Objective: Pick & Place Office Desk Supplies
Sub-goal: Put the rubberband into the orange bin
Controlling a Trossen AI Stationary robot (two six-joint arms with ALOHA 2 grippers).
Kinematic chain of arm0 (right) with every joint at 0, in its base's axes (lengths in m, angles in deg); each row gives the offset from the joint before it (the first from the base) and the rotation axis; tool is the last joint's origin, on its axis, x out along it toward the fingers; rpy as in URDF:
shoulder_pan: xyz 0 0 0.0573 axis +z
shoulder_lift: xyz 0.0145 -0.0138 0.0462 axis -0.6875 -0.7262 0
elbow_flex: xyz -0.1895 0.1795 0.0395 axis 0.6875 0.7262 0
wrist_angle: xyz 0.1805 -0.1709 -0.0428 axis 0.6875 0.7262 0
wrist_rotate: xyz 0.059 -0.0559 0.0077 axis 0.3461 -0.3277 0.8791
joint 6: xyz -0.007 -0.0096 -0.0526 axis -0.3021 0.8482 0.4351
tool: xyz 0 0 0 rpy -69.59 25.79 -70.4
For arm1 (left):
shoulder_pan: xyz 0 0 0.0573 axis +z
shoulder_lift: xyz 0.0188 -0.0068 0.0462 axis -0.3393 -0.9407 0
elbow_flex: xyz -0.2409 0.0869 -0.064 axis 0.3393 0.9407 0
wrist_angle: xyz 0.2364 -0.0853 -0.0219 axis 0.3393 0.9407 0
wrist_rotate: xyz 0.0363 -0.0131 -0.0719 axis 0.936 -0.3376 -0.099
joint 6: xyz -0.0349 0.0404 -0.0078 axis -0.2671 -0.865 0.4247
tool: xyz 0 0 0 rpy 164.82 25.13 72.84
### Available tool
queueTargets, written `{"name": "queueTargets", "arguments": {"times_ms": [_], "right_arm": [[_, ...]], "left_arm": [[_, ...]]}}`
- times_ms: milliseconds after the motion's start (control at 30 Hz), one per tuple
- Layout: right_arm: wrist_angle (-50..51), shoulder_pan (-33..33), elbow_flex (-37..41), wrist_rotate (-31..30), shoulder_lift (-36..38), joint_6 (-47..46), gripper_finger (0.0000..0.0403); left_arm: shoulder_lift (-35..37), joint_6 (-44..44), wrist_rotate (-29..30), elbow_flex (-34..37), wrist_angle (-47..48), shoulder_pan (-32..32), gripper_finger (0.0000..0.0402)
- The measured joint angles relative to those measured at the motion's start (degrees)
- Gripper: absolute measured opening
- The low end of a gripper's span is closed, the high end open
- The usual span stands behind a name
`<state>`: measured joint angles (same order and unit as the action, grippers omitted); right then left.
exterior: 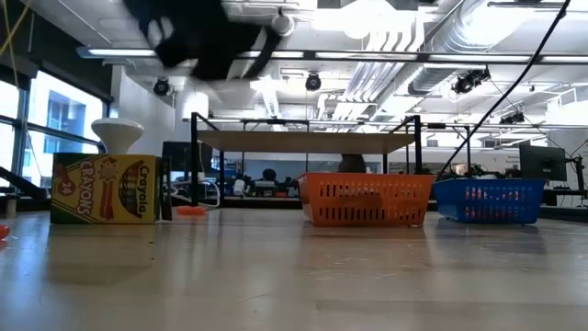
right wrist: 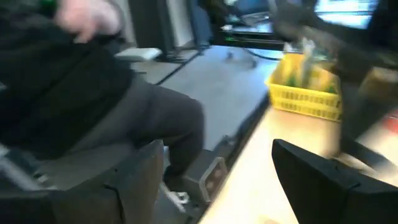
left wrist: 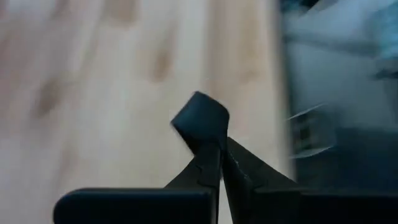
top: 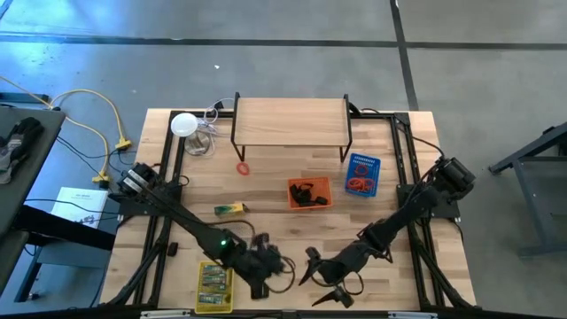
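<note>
Toward the front edge from the orange slotted plastic basket (top: 309, 193), and to its left in the high view, the left gripper (left wrist: 217, 149) is clamped on a small black clip (left wrist: 200, 118), pinched at the very fingertips. Other black clips lie in that orange basket, so I judge it to be the target.

To do the carry well, stay clear of the tabletop. Cross to the right gripper at a steady pace, since so shallow a pinch could let the clip twist. Release only once the right gripper holds the clip.

The right gripper (top: 321, 282) waits with its fingers spread wide, also on the front-edge side of the orange basket and near the left one. The left arm should therefore bring the clip to it.

A yellow-green oblong crayon pack (top: 230, 209) lies left of the orange basket, just off the likely path. The blue slotted basket (top: 362, 175) holding red ring bands stands close on the orange basket's right, so overshoot is the risk there. The yellow basket (top: 213, 286) sits further to the front-left. A person (right wrist: 93, 93) sits beyond the front edge.
</note>
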<state>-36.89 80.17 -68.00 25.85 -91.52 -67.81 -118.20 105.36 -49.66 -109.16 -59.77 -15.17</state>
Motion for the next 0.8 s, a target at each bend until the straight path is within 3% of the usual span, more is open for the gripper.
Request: {"name": "queueTargets", "arguments": {"times_ms": [133,267,533,800], "right_arm": [[1.2,-0.3,0.0,-7.1,-1.5,-4.4,0.0287],[2.0,-1.9,0.0,-8.7,-1.6,-10.5,0.0287],[0.9,-4.5,0.0,-12.1,-1.5,-14.7,0.0287],[-1.2,-5.0,0.0,-17.2,-1.5,-14.5,0.0275]], "left_arm": [[0.2,0.0,-1.4,-0.1,-8.7,-1.2,0.0001],[0.2,0.0,-0.9,-0.1,-12.5,-2.0,0.0001],[0.2,-0.1,6.4,-0.1,-12.8,-2.0,0.0001],[0.2,-2.7,7.9,-0.1,-12.8,-2.0,0.0001]]}}
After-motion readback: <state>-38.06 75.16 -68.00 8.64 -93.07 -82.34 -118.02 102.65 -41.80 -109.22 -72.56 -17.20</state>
